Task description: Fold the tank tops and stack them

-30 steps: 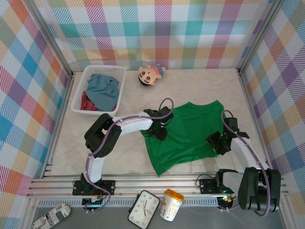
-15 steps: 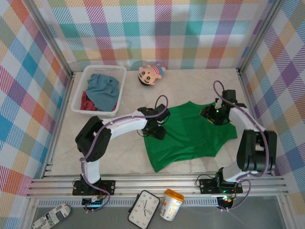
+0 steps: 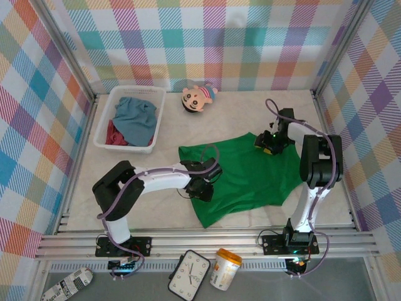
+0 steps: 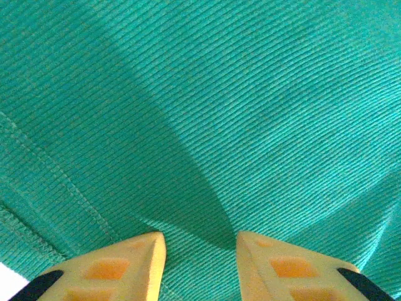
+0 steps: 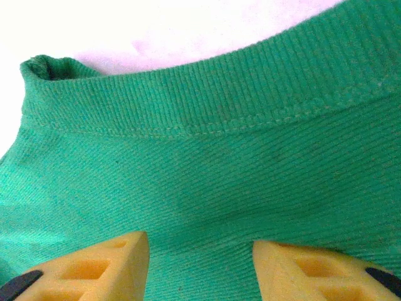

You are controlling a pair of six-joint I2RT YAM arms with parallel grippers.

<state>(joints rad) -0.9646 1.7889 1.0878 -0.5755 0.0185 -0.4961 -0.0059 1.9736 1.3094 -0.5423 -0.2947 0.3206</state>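
green tank top [image 3: 250, 179] spread out mid surface [image 3: 150, 216], left gripper [image 4: 200, 241] fingers narrowly apart on its left side, cloth creasing between, right gripper [image 5: 197, 241] fingers wider apart at the far ribbed edge, blue-grey top [image 3: 135, 116] and red top [image 3: 113, 133] in the basket [image 3: 139, 88]

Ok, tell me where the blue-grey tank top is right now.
In the top view the blue-grey tank top lies bunched in the white basket at the far left, over the dark red top, left of the doll.
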